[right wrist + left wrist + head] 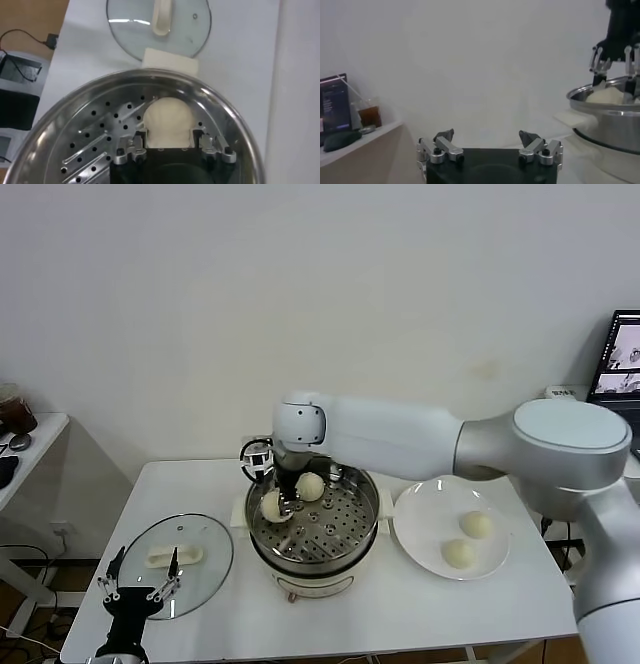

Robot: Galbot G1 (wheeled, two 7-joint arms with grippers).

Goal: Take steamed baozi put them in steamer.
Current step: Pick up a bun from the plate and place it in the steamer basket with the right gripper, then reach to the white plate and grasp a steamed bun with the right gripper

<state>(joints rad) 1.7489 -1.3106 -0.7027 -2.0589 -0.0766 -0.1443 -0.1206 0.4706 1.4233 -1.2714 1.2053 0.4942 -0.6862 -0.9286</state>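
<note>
The steamer (366, 486) stands mid-table, its perforated tray (95, 135) in view. My right gripper (279, 506) reaches down into its left side, shut on a cream-white baozi (168, 120) that sits low over the tray near the rim. A second baozi (310, 486) lies on the tray just behind it. Two more baozi (476, 524) (458, 553) rest on the white plate (420, 529) to the right. My left gripper (140, 581) hangs open and empty at the table's front left, over the near edge of the glass lid (200, 569).
The glass lid (125, 30) with its white handle lies flat left of the steamer. A side table with a dark cup (369, 115) stands further left. A monitor (618, 354) is at the far right. My right arm spans above the plate and steamer.
</note>
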